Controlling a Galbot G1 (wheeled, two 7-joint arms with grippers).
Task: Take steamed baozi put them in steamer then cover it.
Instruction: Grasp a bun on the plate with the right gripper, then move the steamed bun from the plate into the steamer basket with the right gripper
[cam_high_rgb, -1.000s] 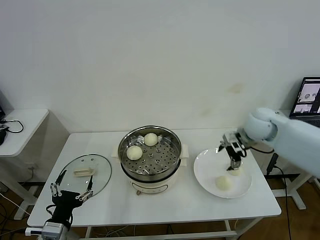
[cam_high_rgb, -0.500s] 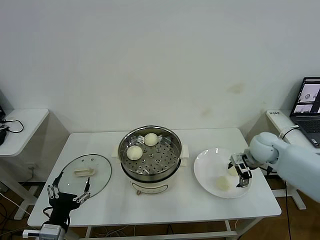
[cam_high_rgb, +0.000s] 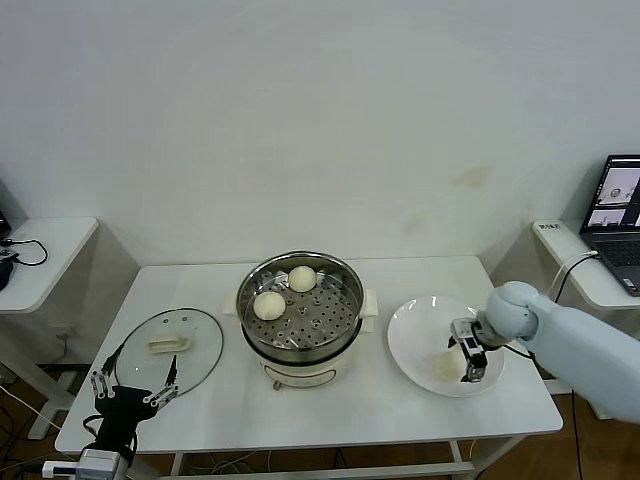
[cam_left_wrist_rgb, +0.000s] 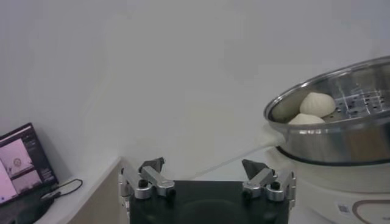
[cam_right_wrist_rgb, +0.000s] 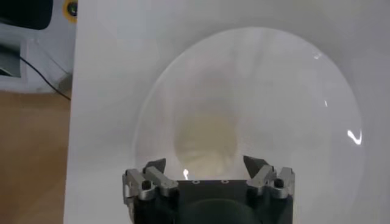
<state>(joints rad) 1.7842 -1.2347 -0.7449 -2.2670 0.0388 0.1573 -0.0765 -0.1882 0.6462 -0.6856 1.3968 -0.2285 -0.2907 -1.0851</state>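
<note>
A white counter (cam_high_rgb: 300, 410) carries three things in a row, seen from the robot's head camera. The right gripper (cam_high_rgb: 470, 362) is lowered over a flat white plate (cam_high_rgb: 410, 345) at the counter's right end. Its two fingers (cam_right_wrist_rgb: 151, 176) stand apart on either side of a cream-white steamed baozi (cam_high_rgb: 446, 366) that lies on the plate directly beneath the gripper. The fingers straddle the bun. It cannot be told whether they press on it. In the right wrist view the bun (cam_right_wrist_rgb: 206, 141) is a pale blur between the fingertips (cam_right_wrist_rgb: 262, 173), with the plate rim (cam_right_wrist_rgb: 152, 103) curving around it. Only this one bun is clear on the plate; the gripper hides the rest of that area.

Well to the left of the right gripper, at the counter's middle, stands the steamer (cam_high_rgb: 300, 340), a shiny steel pot on a cream-white base. It is uncovered. Two more baozi rest on its perforated tray, one at the far side (cam_high_rgb: 302, 279) and one toward the left (cam_high_rgb: 268, 305).

The cover (cam_high_rgb: 170, 345), a clear glass lid with a cream-white handle, lies flat on the counter at the left end. The left gripper (cam_high_rgb: 132, 385) hangs idle just in front of it, near the counter's front edge, fingers spread wide and holding nothing. Its wrist camera looks across at the steamer's wall (cam_left_wrist_rgb: 341, 140) with two buns showing over the rim.
</note>
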